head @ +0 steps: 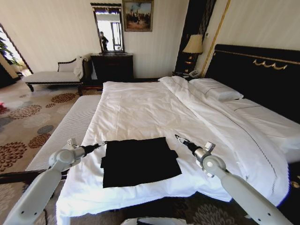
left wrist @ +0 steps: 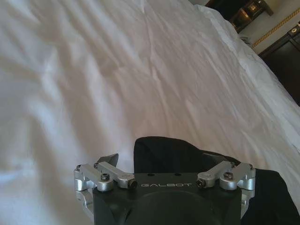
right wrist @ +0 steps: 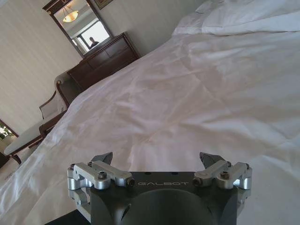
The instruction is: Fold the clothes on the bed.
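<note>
Shirt: the black T-shirt (head: 139,161) lies on the bed (head: 140,110) near its foot edge, at 6 o'clock in the head view, already doubled into a rough rectangle with no lettering showing.
Why it lies so: it looks mostly folded, squared up and flat on the sheet, so I judge the task is far along.
Left gripper (head: 102,145): at 10 o'clock of the shirt, just off its left edge, low over the sheet.
Left jaws: spread wide, holding nothing; in the left wrist view black cloth (left wrist: 183,154) sits just ahead between them.
Right gripper (head: 178,138): at 2 o'clock of the shirt, just beyond its right top corner, over bare sheet.
Right jaws: apart, empty, touching nothing.
Why the arms flank it: one each side suits taking or smoothing both edges together.
</note>
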